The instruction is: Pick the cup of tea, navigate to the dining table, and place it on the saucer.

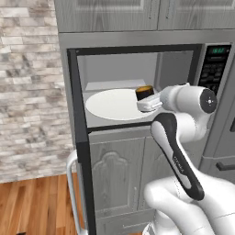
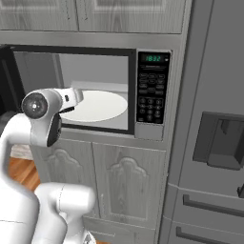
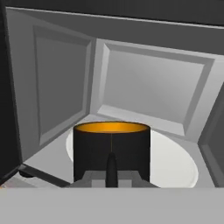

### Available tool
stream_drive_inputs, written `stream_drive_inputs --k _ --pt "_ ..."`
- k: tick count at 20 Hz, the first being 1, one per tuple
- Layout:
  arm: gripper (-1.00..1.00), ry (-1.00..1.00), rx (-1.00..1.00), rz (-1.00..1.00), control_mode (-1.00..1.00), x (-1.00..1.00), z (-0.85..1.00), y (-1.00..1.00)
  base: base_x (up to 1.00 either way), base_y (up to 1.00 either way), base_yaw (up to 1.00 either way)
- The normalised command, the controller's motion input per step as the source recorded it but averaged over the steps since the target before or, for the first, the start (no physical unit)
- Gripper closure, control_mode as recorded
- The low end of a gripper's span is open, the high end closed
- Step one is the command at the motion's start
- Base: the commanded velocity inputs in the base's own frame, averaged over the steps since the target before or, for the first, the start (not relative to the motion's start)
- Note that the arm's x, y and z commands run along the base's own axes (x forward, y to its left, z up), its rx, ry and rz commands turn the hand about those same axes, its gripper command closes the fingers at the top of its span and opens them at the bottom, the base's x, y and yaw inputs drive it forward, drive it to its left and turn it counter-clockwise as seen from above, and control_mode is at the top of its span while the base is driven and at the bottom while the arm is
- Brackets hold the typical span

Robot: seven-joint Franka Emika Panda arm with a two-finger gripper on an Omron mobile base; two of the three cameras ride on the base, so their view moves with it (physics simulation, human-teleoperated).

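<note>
- Black and cylindrical, one cup of tea [image 3: 111, 151] stands inside the open microwave [image 2: 95, 86], its orange-brown liquid showing at the rim; in the left base view the cup [image 1: 144, 91] sits at the right edge of the turntable, just beyond the hand.
- One white round turntable plate [image 1: 112, 104] lies flat on the microwave floor, and the cup rests on its near right part.
- One gripper [image 3: 111, 173] reaches into the cavity and sits right up against the near side of the cup; the cup's dark handle rises in front of the cup wall in the hand view. Whether the jaws are clenched on the cup or released I cannot tell.
- One microwave door [image 1: 81, 151] hangs swung open on the left, dark-framed, with a white handle bar at its lower edge.
- One control panel [image 2: 152, 88] sits on the right of the microwave, with a green clock display above rows of buttons.
- Two grey panelled cabinet doors [image 2: 102, 186] stand below the microwave.
- One grey fridge [image 2: 214, 138] stands to the right, with a dark dispenser recess.
- One pale brick wall [image 1: 30, 87] rises at the left, above a wooden floor [image 1: 39, 204].
</note>
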Motion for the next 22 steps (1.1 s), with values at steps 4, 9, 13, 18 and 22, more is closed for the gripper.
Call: stream_drive_inputs --k 4,9,13,18,22 --pt "1.0 -0.04 0.0 0.0 -1.0 -0.01 0.37 0.0 0.0 0.0 0.0" --pt "1.0 0.0 0.0 0.0 -1.0 0.0 0.07 0.0 0.0 0.0 0.0" --pt "1.0 0.0 0.0 0.0 -1.0 0.0 0.0 0.0 0.0 0.0 0.0" --pt "1.0 0.0 0.0 0.0 -1.0 0.0 0.0 0.0 0.0 0.0 0.0" --pt "1.0 0.0 0.0 0.0 1.0 0.0 0.0 0.0 0.0 0.0 0.0"
